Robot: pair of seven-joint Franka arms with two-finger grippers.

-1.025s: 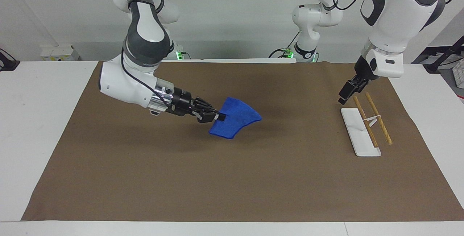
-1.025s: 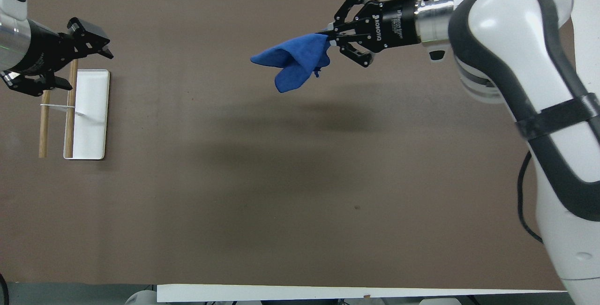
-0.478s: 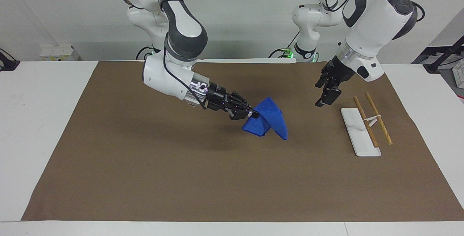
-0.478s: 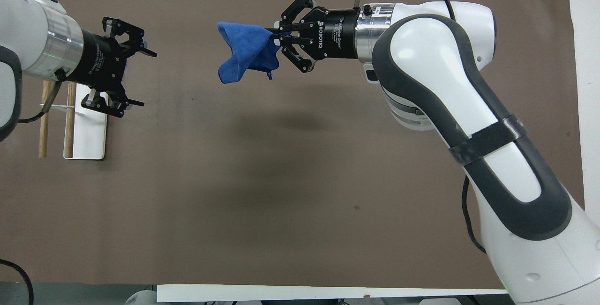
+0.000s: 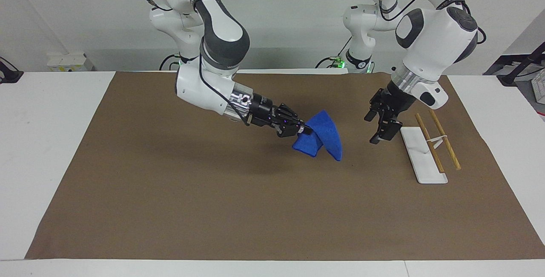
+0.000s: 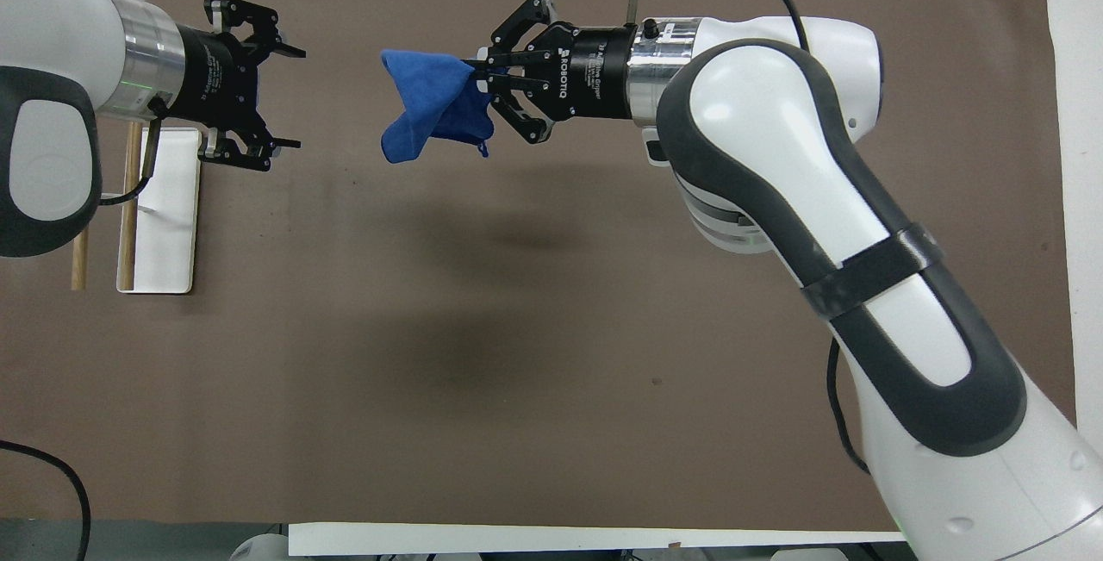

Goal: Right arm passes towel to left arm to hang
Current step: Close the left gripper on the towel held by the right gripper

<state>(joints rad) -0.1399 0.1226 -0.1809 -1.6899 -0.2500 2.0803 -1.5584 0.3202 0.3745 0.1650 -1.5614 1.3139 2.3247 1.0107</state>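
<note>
While my right gripper (image 5: 303,130) is pinching a corner of the bright blue fuzzy towel (image 5: 323,141) above the middle of the brown-covered desk (image 5: 170,209), I am seeing my left gripper (image 5: 380,126) hanging wide open beside the white-based wooden rack (image 5: 428,153).

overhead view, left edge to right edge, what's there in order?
wooden rack → left gripper, open, in the air → blue towel → right gripper, shut on the towel's edge → right arm
</note>
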